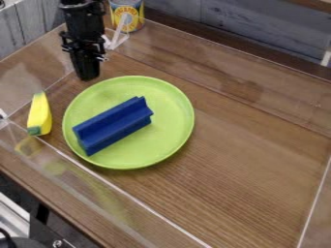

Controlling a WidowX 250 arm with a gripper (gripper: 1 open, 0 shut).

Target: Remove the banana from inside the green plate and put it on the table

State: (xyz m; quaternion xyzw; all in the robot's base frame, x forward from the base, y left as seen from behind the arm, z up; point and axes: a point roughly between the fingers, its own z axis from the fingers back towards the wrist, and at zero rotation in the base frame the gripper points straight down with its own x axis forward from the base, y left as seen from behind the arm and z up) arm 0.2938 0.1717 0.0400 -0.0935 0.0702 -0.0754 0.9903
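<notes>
Camera view: the banana [41,114] lies on the tabletop [239,126], just left of the green plate [163,114]. It sits nearer and left of the dark fingers [85,74]; whether they are spread or pressed together cannot be told.

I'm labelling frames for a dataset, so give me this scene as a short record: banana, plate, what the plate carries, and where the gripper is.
banana: yellow banana, on the tabletop, outside the plate
plate: round green plate, beside the banana
on plate: long blue ridged block, lying at a slant
gripper: black gripper, near the plate's far edge, away from the banana; opening unclear
background: can at the far edge
</notes>
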